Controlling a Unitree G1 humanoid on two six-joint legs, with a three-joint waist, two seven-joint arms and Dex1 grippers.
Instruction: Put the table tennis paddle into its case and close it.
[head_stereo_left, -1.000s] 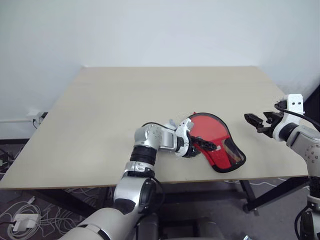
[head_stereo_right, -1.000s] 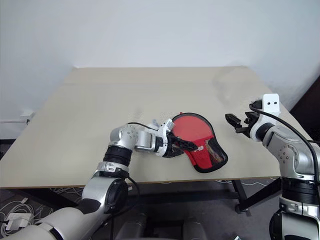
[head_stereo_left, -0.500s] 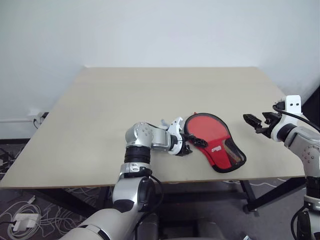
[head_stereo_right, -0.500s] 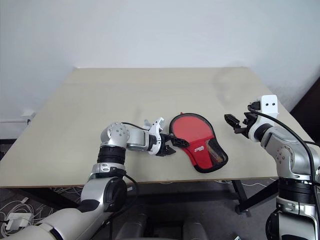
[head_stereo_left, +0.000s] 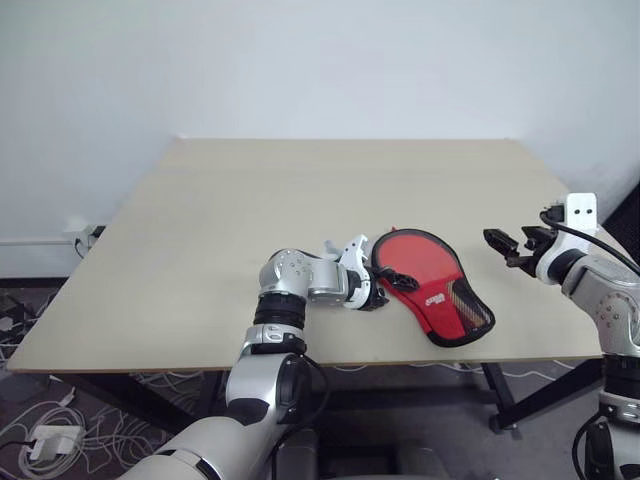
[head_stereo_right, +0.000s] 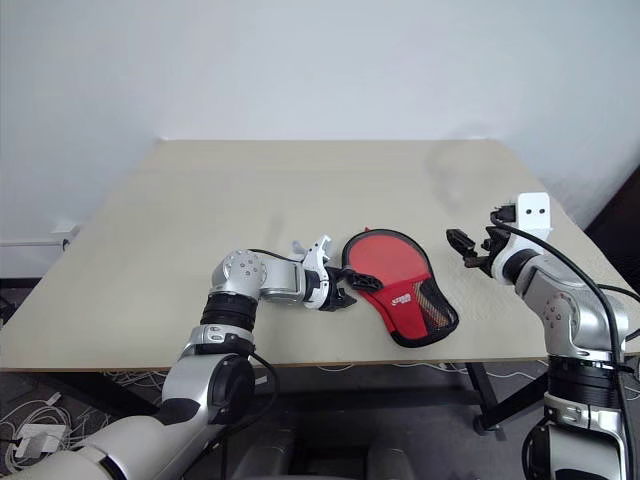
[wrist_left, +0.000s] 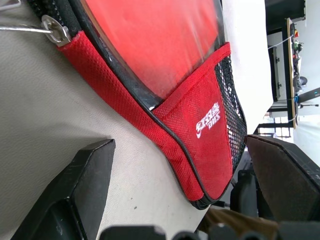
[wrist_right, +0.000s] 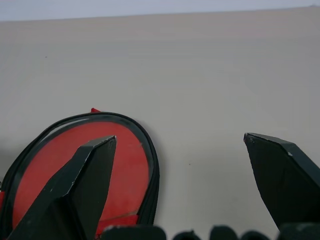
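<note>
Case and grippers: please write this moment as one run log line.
case: flat on table | left gripper: open, at case edge | right gripper: open, apart

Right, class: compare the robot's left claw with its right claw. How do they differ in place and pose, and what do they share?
1. The left claw is at the left edge of the case; the right claw is off the case's right side, clear of it.
2. The left claw sits low over the table; the right claw is held higher.
Shared: both are open and hold nothing.
</note>
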